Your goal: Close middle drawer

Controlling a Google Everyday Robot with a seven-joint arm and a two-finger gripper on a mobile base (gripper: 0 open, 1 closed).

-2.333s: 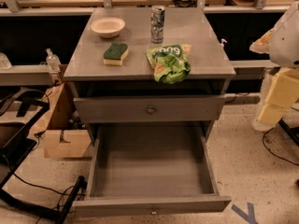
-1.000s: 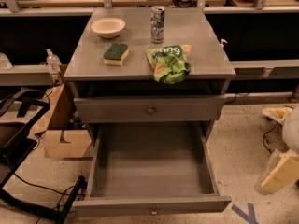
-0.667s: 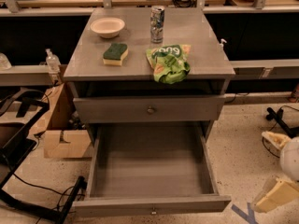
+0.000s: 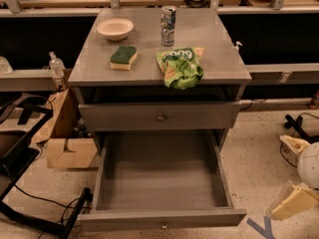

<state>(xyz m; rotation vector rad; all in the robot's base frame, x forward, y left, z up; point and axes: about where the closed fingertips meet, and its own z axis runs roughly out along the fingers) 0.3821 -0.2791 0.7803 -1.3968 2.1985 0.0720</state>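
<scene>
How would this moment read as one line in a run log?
middle drawer: pulled out, empty | gripper: low at right, apart from drawer | closing: not yet done

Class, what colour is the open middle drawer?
The middle drawer is grey, camera view; the gripper is low at right.

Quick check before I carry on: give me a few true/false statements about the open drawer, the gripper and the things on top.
1. The middle drawer is pulled out and has nothing in it. True.
2. The gripper is on the drawer's knob. False: it is low at the right, beyond the drawer's front corner and apart from it.
3. The sponge lies inside the open drawer. False: it lies on the cabinet top.
4. The can stands upright on the cabinet top. True.
</scene>
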